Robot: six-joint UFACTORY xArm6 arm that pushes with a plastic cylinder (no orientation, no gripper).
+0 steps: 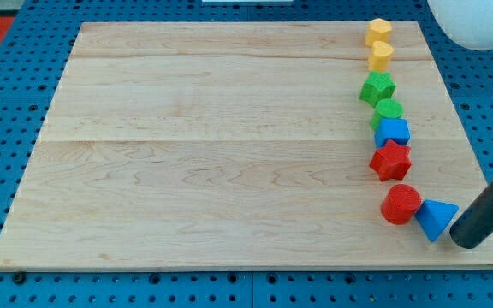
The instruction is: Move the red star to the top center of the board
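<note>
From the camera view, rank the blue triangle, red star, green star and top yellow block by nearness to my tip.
From my tip at the view's lower right:
1. Blue triangle, right beside it.
2. Red star, up-left.
3. Green star, higher in the column.
4. Top yellow block, at the board's top.

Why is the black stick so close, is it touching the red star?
Apart. The camera view shows my tip by the blue triangle at the view's bottom right; bare board and a red cylinder separate it from the red star.

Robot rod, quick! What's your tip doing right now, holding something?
My tip: holding nothing, it has no jaws. It sits at the view's bottom right, beside the blue triangular block, maybe touching it, and below the red star block.
</note>
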